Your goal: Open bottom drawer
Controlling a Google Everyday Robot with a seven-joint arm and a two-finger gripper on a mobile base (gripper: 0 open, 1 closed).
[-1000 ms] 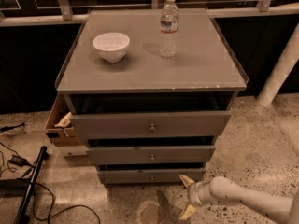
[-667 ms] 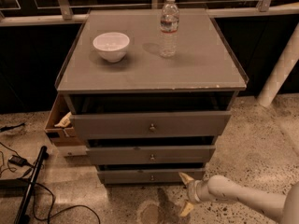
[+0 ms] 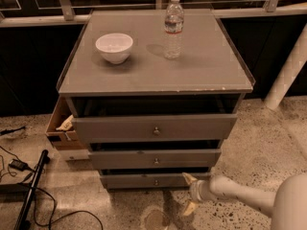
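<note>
The bottom drawer (image 3: 139, 180) is the narrowest, lowest grey front of three, with a small round knob (image 3: 156, 182) at its centre. It stands a little out from the cabinet, as do the two fronts above. My gripper (image 3: 189, 193) is low by the floor, in front of the bottom drawer's right part. Its two pale fingers are spread, one (image 3: 189, 178) up near the drawer front, one (image 3: 190, 208) down toward the floor. It holds nothing.
A white bowl (image 3: 114, 47) and a water bottle (image 3: 173, 27) stand on the cabinet top (image 3: 206, 71). A cardboard box (image 3: 62, 128) sits at the cabinet's left. Cables and a black pole (image 3: 29, 190) lie on the floor at left. A white post (image 3: 288, 71) stands right.
My gripper and arm have shifted very slightly left. The drawers have not visibly moved.
</note>
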